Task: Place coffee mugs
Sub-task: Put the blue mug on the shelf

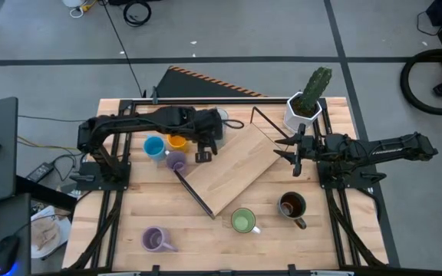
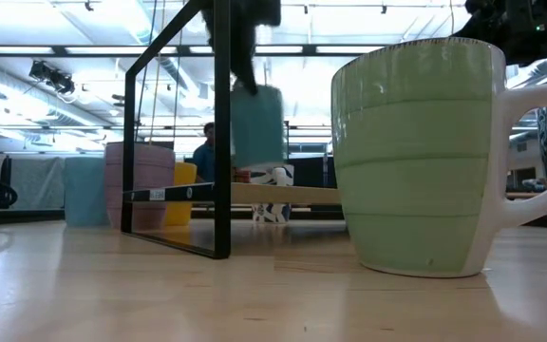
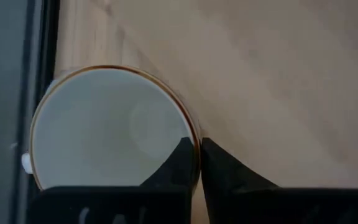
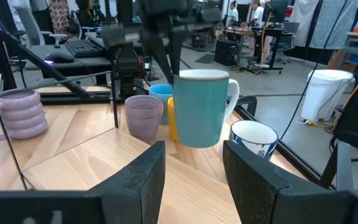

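Note:
My left gripper is shut on a teal mug with a white inside and a brown rim, over the slanted wooden board. My right gripper waits open at the board's right end, touching nothing. A blue mug, an orange mug and a lilac mug stand together left of the board. A ribbed lilac mug, a green mug and a dark brown mug stand nearer. A white patterned mug stands behind the held one. My left gripper pinches the teal mug's rim, one finger inside the mug and one outside. The fingers come from above, pointing down. The mug hangs upright below them, lifted clear of the board.
A black metal frame stands at the board's edges. The white angular pot with a cactus sits at the far right corner. People and desks show in the room beyond. Bare tabletop lies near the front edge.

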